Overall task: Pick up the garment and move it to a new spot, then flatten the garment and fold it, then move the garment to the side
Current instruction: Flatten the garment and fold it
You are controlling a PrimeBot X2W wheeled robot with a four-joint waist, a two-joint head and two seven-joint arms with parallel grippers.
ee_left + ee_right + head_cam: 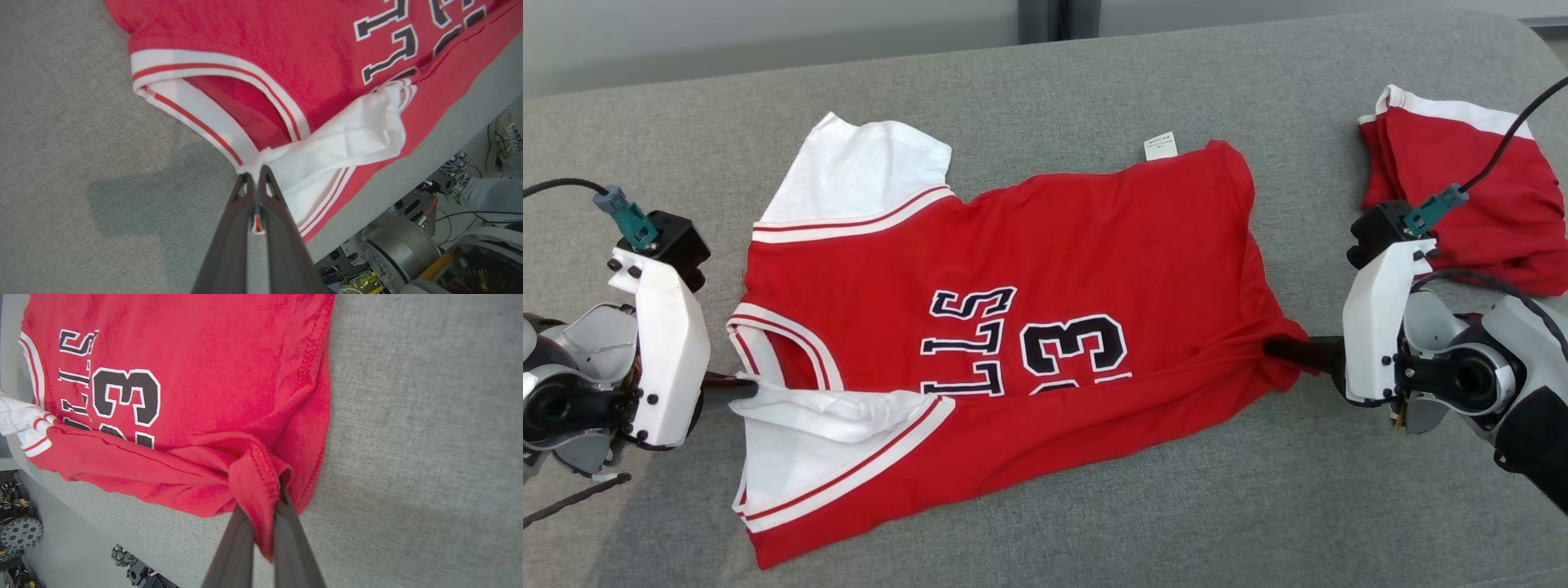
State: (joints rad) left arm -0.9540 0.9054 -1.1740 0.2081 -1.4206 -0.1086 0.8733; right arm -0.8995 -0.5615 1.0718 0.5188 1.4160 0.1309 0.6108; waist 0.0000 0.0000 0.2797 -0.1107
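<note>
Grey padded surface [1045, 73]: it carries everything we are working with and runs under and past both tools.
Left gripper [737, 389]: clenched on the white sleeve cloth by the jersey's collar; a sliver of trim sits pinched between its fingers.
Jersey [1054, 245]: the red number 23 shirt lies spread between our two tools, collar at the left fingertips and hem at the right ones. Its near long edge is turned up over the front and cuts across the lower half of the lettering.
Care tag [1161, 146]: a small white tag lies at the jersey's far edge, well apart from both tools.
Right gripper [1278, 349]: clamped on a bunched fold of the red hem, the cloth puckering towards its tips.
Second red garment [1470, 188]: folded, lying beyond the right tool and apart from the jersey.
Done, in our judgement: the shirt is placed and mostly flat, and a first lengthwise fold is under way.
Left, in our judgement: lay this fold down, smooth the crumpled sleeve, fold again, then shift the bundle aside.
</note>
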